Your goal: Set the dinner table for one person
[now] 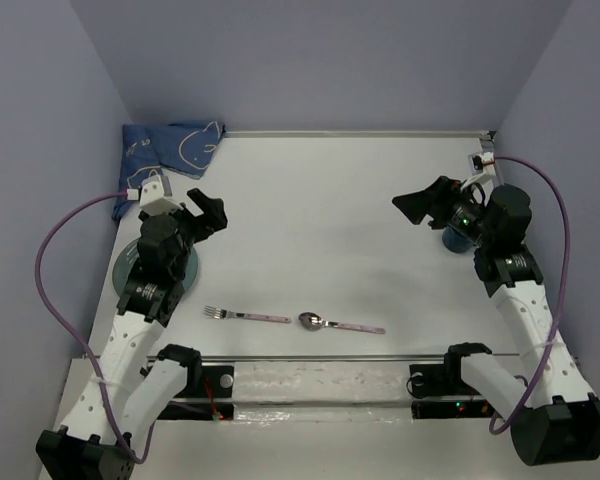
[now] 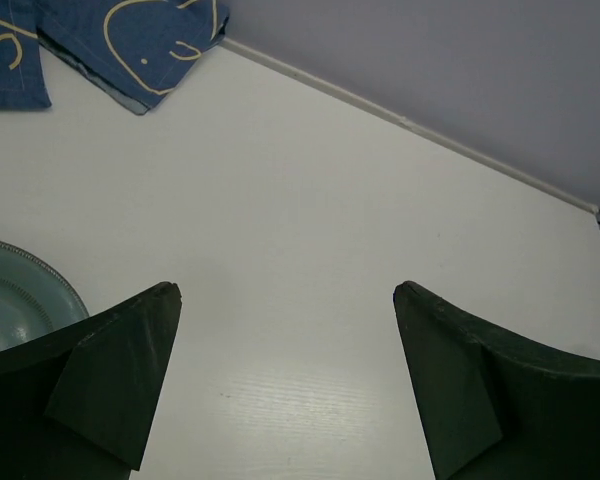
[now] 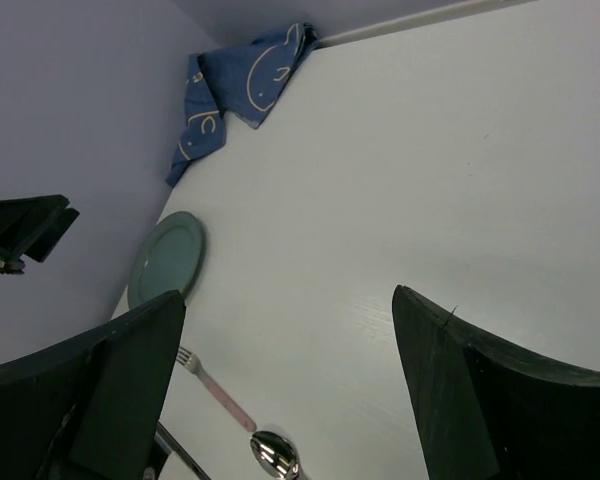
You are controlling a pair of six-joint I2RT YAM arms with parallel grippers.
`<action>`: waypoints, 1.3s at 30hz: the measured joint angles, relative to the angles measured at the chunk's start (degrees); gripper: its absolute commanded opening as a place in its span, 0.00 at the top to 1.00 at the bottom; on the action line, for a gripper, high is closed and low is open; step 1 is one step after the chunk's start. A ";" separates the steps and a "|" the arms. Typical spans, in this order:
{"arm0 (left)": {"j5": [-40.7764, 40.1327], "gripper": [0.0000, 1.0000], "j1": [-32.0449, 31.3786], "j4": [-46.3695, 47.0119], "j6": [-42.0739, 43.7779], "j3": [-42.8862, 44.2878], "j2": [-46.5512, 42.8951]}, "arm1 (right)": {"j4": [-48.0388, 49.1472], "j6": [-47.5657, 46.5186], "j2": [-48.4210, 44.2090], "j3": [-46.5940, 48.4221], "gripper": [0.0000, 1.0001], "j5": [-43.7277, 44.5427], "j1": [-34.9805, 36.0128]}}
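The left hand (image 2: 285,300) and right hand (image 3: 288,305) gape wide, empty. On the table (image 1: 330,220), the teal plate (image 3: 167,258) at nine o'clock looks ceramic, likely slick: pinch its rim. The fork (image 1: 245,316) and spoon (image 1: 340,324) lie flat at six.

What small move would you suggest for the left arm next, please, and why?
Probably lower the open, empty left gripper toward the rim of the green plate. It lies at the left edge of the dinner table, partly beneath that arm, away from the fork and spoon near the front.
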 measured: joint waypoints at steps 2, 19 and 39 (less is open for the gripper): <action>-0.15 0.01 0.15 0.02 -0.13 0.00 1.40 | 0.31 0.26 0.09 -0.39 0.11 -0.42 0.00; -0.74 0.29 26.18 10.34 -13.00 9.62 37.77 | 6.10 0.42 9.99 -3.93 0.14 4.44 12.90; -13.16 0.17 33.64 18.80 -14.23 24.46 69.35 | 13.31 -0.37 23.45 -4.13 0.14 2.40 18.53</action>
